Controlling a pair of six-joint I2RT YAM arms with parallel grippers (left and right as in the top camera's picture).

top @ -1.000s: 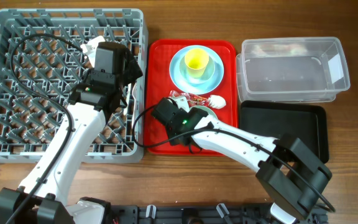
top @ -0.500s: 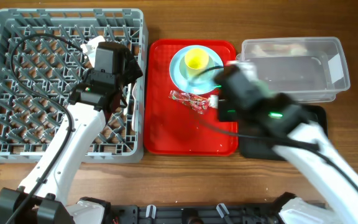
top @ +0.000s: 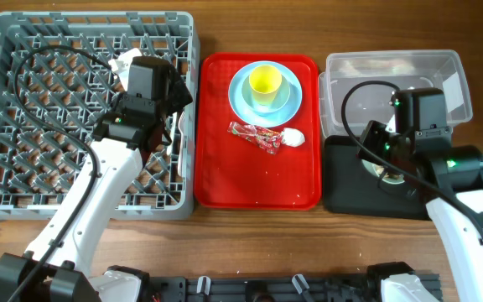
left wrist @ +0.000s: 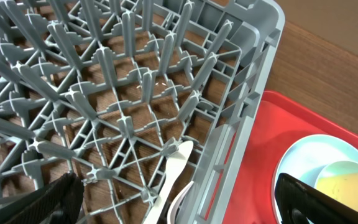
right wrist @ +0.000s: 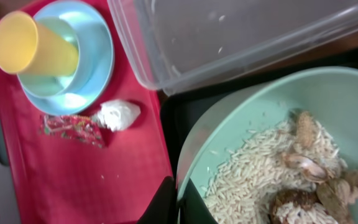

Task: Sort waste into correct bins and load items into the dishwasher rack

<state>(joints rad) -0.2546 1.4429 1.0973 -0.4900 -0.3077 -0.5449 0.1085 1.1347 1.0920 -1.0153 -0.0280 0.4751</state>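
My right gripper (right wrist: pixel 179 200) is shut on the near rim of a pale mint bowl (right wrist: pixel 328 99) holding rice-like food scraps (right wrist: pixel 260 180). In the overhead view that bowl (top: pixel 390 174) hangs over the black tray bin (top: pixel 426 191). The clear tub bin (top: pixel 392 57) stands just behind. On the red tray (top: pixel 258 180) stay the pale blue plate (top: pixel 285 99) with the yellow cup (top: pixel 264 80), the red-and-white wrapper (top: pixel 257 134) and the white tissue (top: pixel 293 137). My left gripper (left wrist: pixel 179 205) is open above the grey dishwasher rack (top: pixel 23 67), where white cutlery (left wrist: pixel 178 165) lies by the right wall.
The rack fills the left of the wooden table, the red tray the middle, the two bins the right. A black cable (top: pixel 32 75) loops over the rack's pegs.
My right arm has carried the mint bowl off the red tray, rightward to above the black tray. The left arm has stayed where it was.
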